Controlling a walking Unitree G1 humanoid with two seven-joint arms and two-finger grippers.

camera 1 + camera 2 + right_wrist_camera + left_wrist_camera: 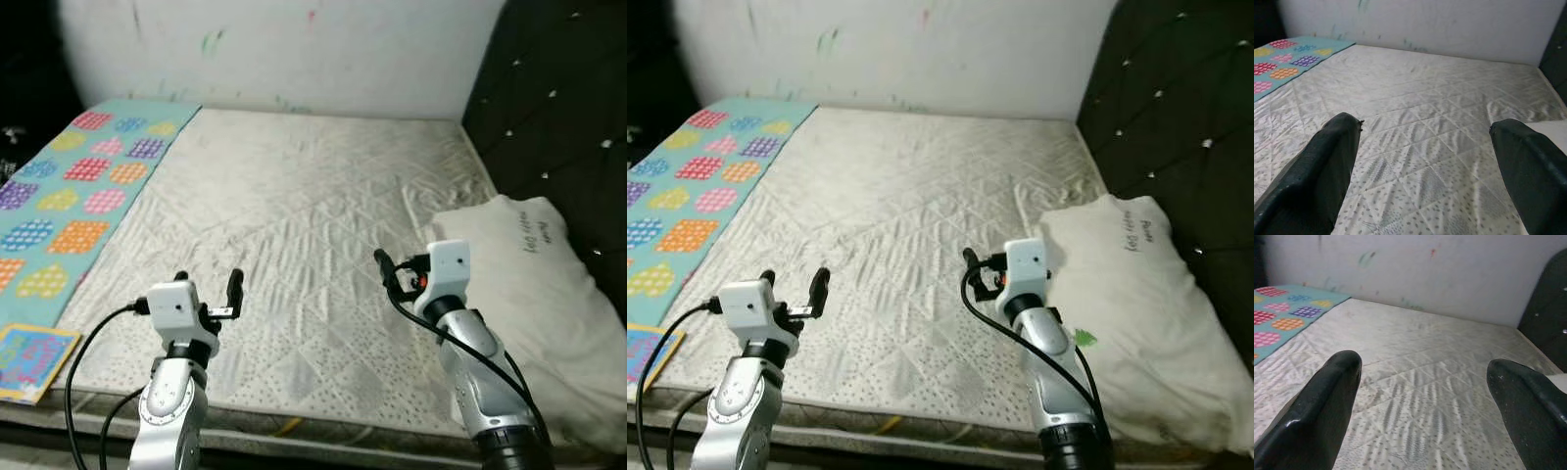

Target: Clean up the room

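Bedding was what lay before the robot: a bare quilted mattress [294, 215] in off-white, stitched in diamond shapes and dotted with small grey specks along its near edge, with creases running across its middle. It reached from the near edge of the head views back to a pale wall [294, 49] marked with faint green and red scribbles. A white pillow [549, 304] with small dark lettering near its top lay at the robot's right side of the mattress, against a dark tufted headboard [558, 98]. Along the left side lay a teal blanket [69, 196] patterned with coloured dotted patches in pink, orange, yellow and purple. A flat, colourful book-like item [29, 362] rested at the near left corner, just beside the blanket's end.

Both silver arms were raised over the near edge of the mattress, forearms angled up and forward. The left gripper [208, 282] hung above the speckled part, its two black fingers [1327, 401] spread wide with nothing between them. The right gripper [980, 269] hovered just beside the pillow's near corner, and its fingers [1327, 166] were likewise spread wide and empty, pointing toward the far wall.
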